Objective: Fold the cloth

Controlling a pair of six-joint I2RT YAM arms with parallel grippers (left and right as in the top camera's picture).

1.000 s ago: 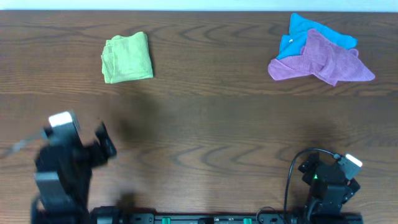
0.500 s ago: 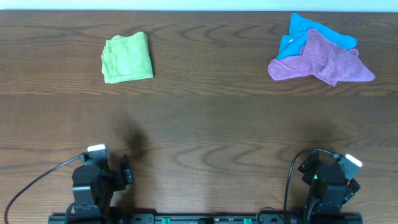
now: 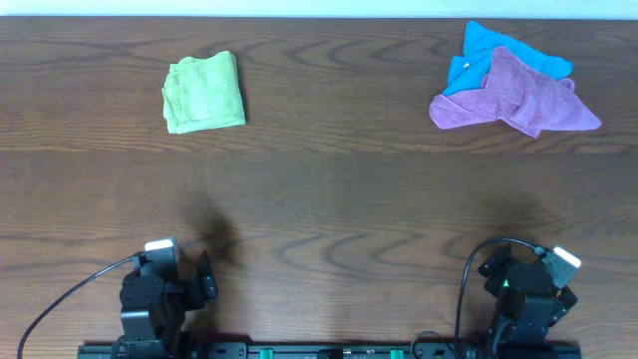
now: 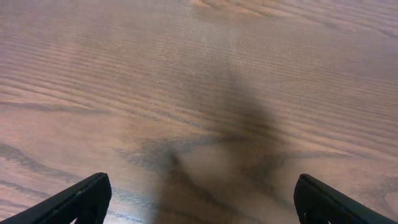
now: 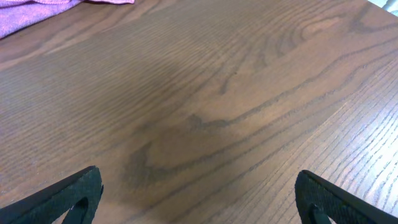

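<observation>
Over at the far left of the table (image 3: 329,189), the cloth (image 3: 204,92) lies folded into a small green square, well apart from the crumpled purple cloth (image 3: 523,95) that lies partly over a blue cloth (image 3: 498,45) at the far right. Both arms sit tucked at the near edge, the left gripper (image 4: 199,193) and right gripper (image 5: 199,186) with fingers spread wide over the wood, holding nothing. A white speck on the blue cloth may be a tag, but it is too small to read.

- green cloth (image 3: 204,92) is folded up small, lying on the table (image 3: 329,189)
- purple cloth (image 3: 523,95) is way off to its right, bunched on top of a blue cloth (image 3: 498,45)
</observation>
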